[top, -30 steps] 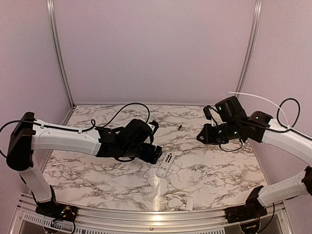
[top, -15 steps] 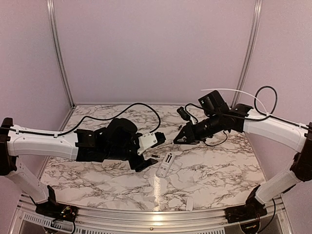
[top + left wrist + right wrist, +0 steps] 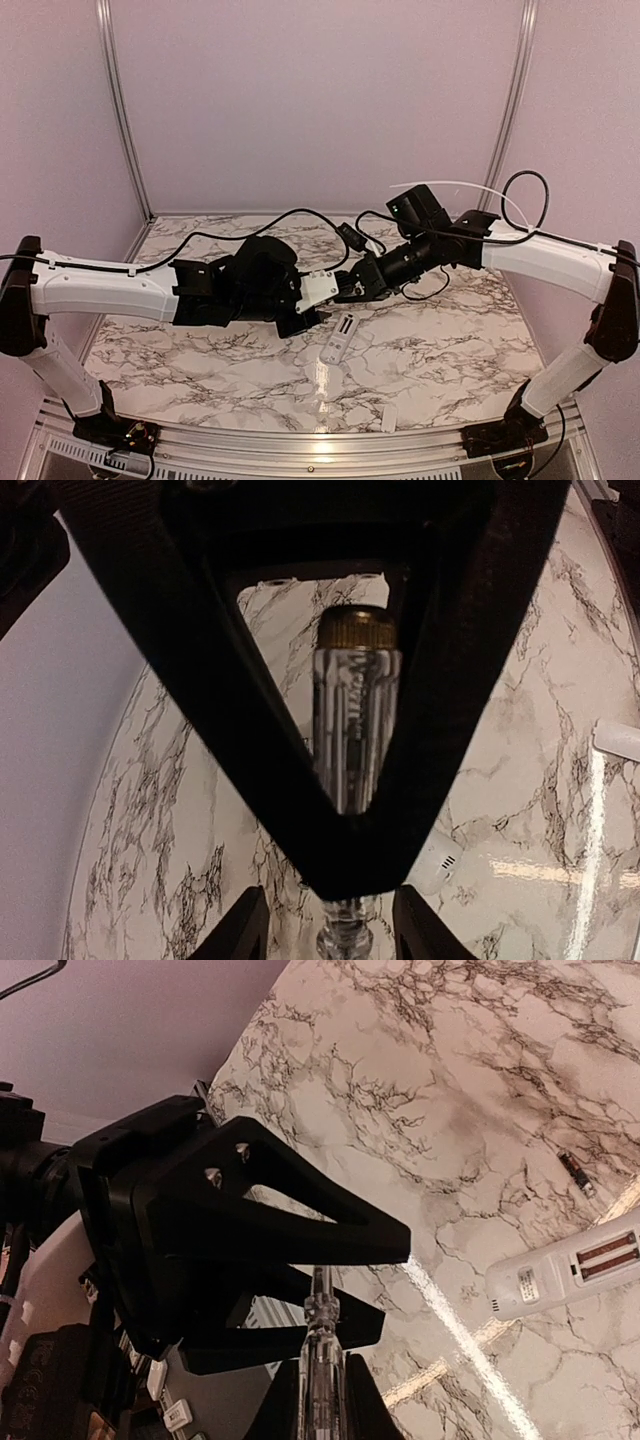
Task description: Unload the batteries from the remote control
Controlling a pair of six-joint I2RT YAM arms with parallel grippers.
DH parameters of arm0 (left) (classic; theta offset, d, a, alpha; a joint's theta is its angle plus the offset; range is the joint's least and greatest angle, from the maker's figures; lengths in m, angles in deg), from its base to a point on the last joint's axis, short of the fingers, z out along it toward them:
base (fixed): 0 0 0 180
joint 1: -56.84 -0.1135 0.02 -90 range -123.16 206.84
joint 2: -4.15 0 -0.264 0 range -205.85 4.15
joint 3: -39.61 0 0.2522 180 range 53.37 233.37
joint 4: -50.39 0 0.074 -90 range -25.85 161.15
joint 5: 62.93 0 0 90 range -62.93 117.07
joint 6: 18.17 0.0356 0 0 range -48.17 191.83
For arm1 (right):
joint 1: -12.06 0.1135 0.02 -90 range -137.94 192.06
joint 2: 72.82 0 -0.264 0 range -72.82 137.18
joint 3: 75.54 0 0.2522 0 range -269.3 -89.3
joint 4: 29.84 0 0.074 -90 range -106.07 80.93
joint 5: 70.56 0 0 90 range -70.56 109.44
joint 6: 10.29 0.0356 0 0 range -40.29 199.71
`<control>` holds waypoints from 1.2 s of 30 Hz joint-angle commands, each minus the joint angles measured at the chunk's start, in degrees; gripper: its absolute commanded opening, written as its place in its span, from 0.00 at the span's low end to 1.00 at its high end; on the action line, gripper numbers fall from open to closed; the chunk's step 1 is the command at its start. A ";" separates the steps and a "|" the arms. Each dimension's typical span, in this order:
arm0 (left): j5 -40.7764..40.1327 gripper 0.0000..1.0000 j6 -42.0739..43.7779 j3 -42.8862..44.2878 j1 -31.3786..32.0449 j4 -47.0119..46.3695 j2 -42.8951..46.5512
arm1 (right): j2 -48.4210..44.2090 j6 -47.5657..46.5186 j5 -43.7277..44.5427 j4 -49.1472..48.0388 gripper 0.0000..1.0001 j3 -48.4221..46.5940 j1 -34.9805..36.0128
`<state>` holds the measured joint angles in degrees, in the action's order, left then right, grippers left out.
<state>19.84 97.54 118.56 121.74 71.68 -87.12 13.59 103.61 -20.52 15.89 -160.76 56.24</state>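
Above the remote (image 3: 340, 338), both grippers, left (image 3: 322, 287) and right (image 3: 347, 291), seemingly pinch one clear screwdriver (image 3: 352, 720).

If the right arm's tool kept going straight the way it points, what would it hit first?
Most likely the left tool. In the right wrist view, its black fingers sit directly ahead of the right tool, and a clear handle runs between the two. Exact depth is hard to judge.
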 commanded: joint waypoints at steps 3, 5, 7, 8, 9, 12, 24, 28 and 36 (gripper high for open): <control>-1.05 0.26 2.50 1.70 0.05 -0.10 -1.62 | 0.82 -0.61 -1.61 0.15 0.00 -2.94 1.08; -0.73 0.15 2.50 1.90 0.05 -0.15 -1.72 | 0.99 -0.59 -1.40 0.24 0.00 -2.89 1.17; -0.63 0.08 2.08 2.07 0.05 -0.04 -1.80 | 1.17 -0.51 -0.55 0.49 0.00 -3.05 1.17; -0.60 0.04 1.83 2.15 0.05 0.11 -1.81 | 1.33 -0.48 0.36 0.78 0.00 -3.23 1.17; -0.66 0.01 1.62 2.26 0.05 0.39 -1.81 | 1.48 -0.45 1.28 1.23 0.00 -3.44 1.17; -1.48 0.00 0.33 1.96 0.05 1.39 -1.53 | 2.01 -0.35 4.07 2.34 0.09 -4.12 1.15; -4.33 0.00 -16.44 -8.40 -2.52 0.39 5.08 | -4.25 -1.87 12.54 6.67 0.55 -2.54 -5.81; -3.50 0.00 -29.24 -10.94 -6.99 1.67 5.68 | -6.97 -2.18 18.37 8.71 0.55 -0.99 -8.11; -4.55 0.00 -44.09 -15.72 -13.28 4.47 3.48 | -11.05 2.82 30.21 9.70 0.54 2.75 -8.62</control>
<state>15.87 63.33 104.37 109.76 73.36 -82.70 4.14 103.50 1.38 23.19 -159.38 47.87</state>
